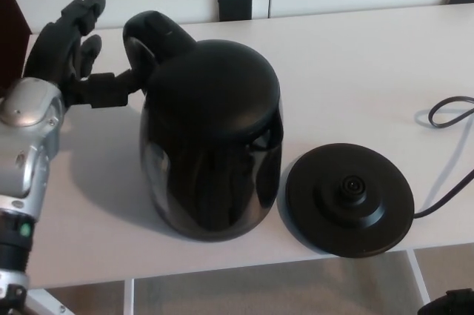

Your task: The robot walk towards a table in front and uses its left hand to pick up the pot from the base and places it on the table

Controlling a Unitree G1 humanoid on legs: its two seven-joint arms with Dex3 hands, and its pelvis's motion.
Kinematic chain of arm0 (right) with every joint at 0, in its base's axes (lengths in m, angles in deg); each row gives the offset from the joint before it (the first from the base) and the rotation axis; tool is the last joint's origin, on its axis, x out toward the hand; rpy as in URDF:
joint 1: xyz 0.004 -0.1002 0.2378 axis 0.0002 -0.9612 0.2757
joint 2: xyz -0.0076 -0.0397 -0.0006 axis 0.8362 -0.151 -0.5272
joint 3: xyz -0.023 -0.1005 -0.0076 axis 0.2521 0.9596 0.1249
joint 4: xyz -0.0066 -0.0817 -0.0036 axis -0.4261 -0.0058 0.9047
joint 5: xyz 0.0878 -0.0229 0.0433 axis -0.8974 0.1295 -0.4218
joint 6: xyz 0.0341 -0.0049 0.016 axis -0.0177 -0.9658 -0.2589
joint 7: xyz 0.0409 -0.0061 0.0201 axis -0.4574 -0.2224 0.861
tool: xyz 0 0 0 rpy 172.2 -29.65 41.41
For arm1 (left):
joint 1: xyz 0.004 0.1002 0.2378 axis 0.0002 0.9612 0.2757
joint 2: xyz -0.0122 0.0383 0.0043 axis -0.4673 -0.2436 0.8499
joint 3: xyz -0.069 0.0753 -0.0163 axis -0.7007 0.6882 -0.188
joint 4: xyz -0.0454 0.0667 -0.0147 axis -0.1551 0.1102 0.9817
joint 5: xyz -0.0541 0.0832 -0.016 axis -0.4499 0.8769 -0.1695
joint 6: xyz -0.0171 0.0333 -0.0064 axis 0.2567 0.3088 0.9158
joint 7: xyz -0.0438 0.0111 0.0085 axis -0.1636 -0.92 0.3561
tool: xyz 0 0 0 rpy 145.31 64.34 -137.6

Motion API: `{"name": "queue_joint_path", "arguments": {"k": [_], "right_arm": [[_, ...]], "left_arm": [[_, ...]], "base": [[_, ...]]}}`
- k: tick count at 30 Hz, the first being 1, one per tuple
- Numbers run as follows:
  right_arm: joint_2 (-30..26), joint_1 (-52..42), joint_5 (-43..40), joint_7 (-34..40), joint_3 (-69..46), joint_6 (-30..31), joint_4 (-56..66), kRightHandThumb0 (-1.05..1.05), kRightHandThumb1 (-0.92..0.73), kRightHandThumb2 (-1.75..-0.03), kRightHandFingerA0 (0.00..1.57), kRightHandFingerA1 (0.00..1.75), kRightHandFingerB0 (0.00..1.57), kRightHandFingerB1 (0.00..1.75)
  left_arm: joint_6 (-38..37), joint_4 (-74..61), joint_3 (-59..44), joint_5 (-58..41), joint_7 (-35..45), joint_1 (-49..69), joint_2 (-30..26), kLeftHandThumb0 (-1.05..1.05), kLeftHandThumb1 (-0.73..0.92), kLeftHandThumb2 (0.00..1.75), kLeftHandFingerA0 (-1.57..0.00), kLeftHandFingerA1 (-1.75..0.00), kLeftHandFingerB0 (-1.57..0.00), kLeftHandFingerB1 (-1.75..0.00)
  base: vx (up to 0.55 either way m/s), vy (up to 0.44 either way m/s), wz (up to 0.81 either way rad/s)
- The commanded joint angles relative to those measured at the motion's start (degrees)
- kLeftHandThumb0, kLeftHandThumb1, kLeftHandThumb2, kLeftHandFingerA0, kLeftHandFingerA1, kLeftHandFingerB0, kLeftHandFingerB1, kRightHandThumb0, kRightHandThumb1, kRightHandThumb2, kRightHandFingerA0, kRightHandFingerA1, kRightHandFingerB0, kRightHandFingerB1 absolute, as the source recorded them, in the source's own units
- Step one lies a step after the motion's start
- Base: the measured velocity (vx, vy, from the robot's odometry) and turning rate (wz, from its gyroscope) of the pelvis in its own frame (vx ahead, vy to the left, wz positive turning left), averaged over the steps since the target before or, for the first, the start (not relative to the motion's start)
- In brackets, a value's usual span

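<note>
Black pot (211, 152) upright on table (355, 70) beside its base (349, 198), left hand (70, 55) released, fingers (87, 7) spread beside the handle (148, 37), one digit reaching it

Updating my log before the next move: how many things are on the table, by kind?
Pot: 1
Base: 1
Power cord: 1
Total: 3

Glossy black pot (211, 144), black base (348, 200) (cord (431, 116) too), white table (355, 70).
</note>
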Motion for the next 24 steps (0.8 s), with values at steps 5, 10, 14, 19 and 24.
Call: {"name": "queue_joint_path", "arguments": {"k": [5,10,14,19,24], "right_arm": [[-1.61,-0.11,-0.71,-0.87,-1.28,0.62,0.09,-0.90,-0.52,-0.57,0.80,0.61,0.74,0.52],[-1.38,-0.02,-0.71,-1.19,-1.49,1.31,0.03,-0.90,-0.51,-0.57,0.78,0.61,0.75,0.52],[-1.23,-0.62,-0.64,-0.93,-1.61,0.94,0.12,-0.90,-0.51,-0.57,0.79,0.60,0.75,0.52],[-1.87,-2.29,0.39,-0.40,-0.96,-0.23,-0.02,-0.91,-0.53,-0.58,0.78,0.60,0.73,0.52],[-2.10,-3.94,0.67,-0.34,-0.52,-0.32,-0.58,-0.90,-0.53,-0.57,0.78,0.60,0.75,0.52]], "left_arm": [[5.35,-4.47,0.21,-2.73,15.06,0.80,-7.57,-0.63,0.39,0.70,0.00,0.00,0.00,0.00],[6.21,-6.46,0.62,-2.73,18.67,1.43,-10.46,-0.64,0.40,0.70,0.00,0.00,0.00,0.00],[6.84,-6.39,0.12,-3.97,21.77,1.95,-12.42,-0.65,0.39,0.70,0.00,0.00,0.00,0.00],[7.06,-9.97,-4.49,-7.90,26.39,8.83,-16.06,-0.61,0.38,0.70,0.00,0.00,0.00,0.00],[4.97,-14.73,-14.06,-13.47,32.60,19.75,-19.96,-0.60,0.37,0.68,0.00,0.00,0.00,0.00]], "base": [[0.00,0.000,0.00],[0.00,0.000,0.00],[0.00,0.000,0.00],[0.00,0.000,0.00],[0.00,0.000,0.00]]}}
